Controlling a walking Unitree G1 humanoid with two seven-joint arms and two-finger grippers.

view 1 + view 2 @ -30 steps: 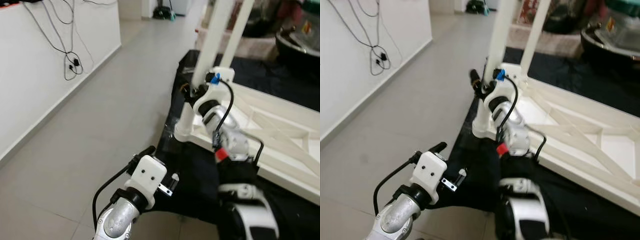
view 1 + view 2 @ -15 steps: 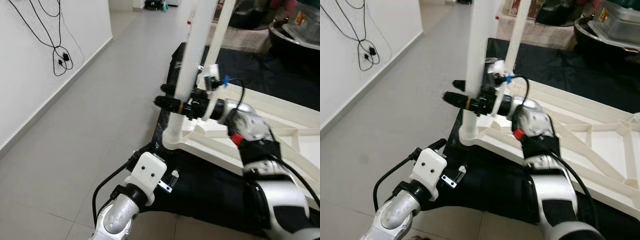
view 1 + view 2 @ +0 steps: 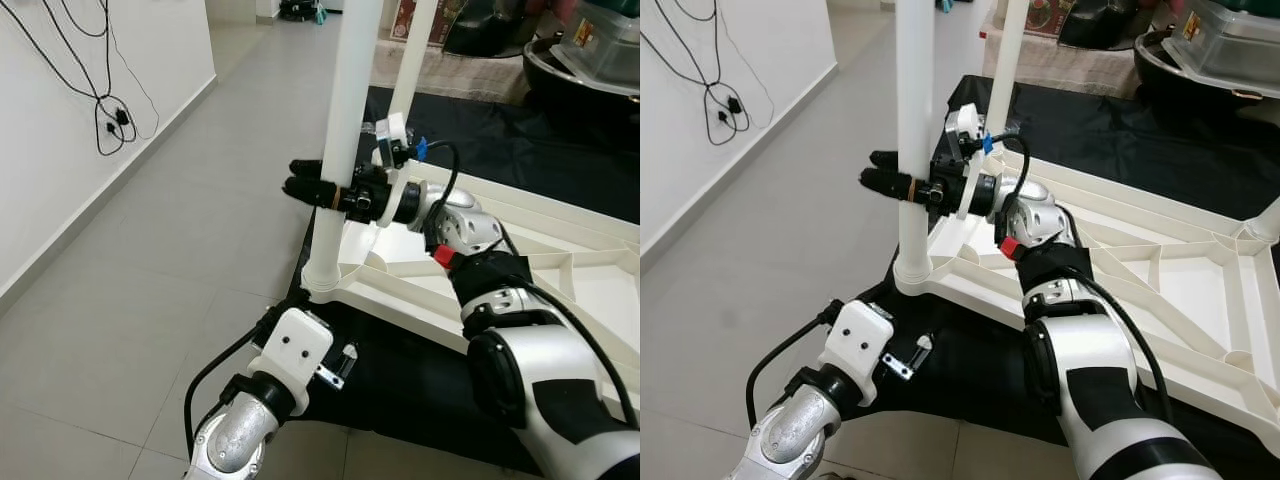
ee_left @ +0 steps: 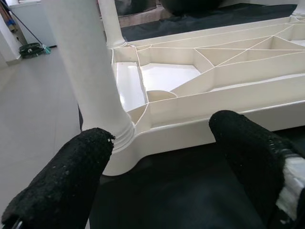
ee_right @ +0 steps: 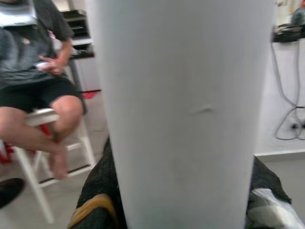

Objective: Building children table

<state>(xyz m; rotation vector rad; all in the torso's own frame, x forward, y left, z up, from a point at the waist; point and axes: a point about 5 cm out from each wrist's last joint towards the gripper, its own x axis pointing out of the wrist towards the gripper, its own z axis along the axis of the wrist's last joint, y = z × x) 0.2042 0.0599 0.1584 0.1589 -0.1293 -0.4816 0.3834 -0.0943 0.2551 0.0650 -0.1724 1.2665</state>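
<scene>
Head views: tabletop (image 3: 1200,290) lies upside down on the black mat (image 3: 970,370). Near-corner leg (image 3: 914,150) stands in its socket, a second stands behind; the rest looks unfinished.
Right wrist: my right gripper (image 3: 902,180) pinches that leg.
Left wrist: left gripper (image 4: 162,162) spread wide, empty, aimed at the leg base.

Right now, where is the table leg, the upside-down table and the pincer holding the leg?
table leg (image 3: 914,110), right eye view, shaft.
upside-down table (image 3: 1160,355), right eye view, rim.
right pincer (image 3: 880,170), right eye view, between fingertips.
</scene>
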